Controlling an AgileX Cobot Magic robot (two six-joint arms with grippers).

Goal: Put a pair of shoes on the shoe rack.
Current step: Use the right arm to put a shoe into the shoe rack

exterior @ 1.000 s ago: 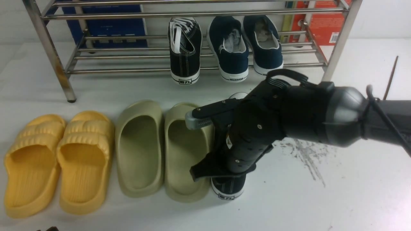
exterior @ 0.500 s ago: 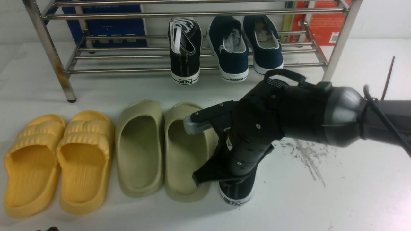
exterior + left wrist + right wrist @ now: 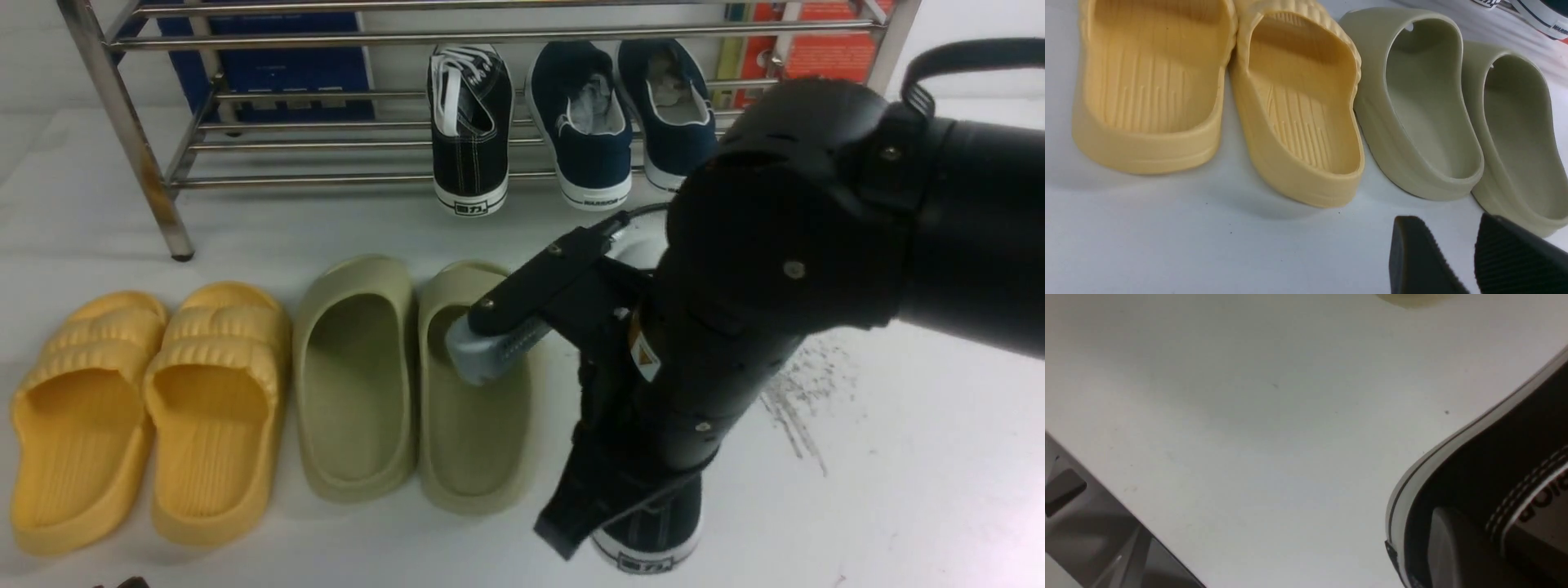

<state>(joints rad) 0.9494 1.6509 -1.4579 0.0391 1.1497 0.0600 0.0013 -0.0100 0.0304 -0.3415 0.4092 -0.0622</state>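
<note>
Since the earlier frame, the right arm [image 3: 980, 229] has come nearer the front camera and looms larger; the black sneaker [image 3: 657, 523] beneath it has moved along with it, its heel now farther from the olive slides [image 3: 353, 392]; the other black sneaker [image 3: 469, 135], the slides and the rack have stayed put.

The right gripper [image 3: 1478, 543] is clamped on the nearer black sneaker, with one finger seen against the shoe's dark canvas in the right wrist view; the other finger cannot be made out; the arm hides much of the shoe in the front view, leaving its heel and part of its white toe end in sight.

The second black sneaker sits on the lower shelf of the steel shoe rack [image 3: 310, 178], heel toward the camera; beside it stand two navy slip-ons [image 3: 594, 135].

The left gripper [image 3: 1447, 220] is open, its fingertips apart with the white surface [image 3: 1180, 237] visible between them; the yellow slides [image 3: 214, 416] lie side by side next to the olive pair; a blue box [image 3: 286, 69] and a red box [image 3: 829, 61] stand behind the rack.
</note>
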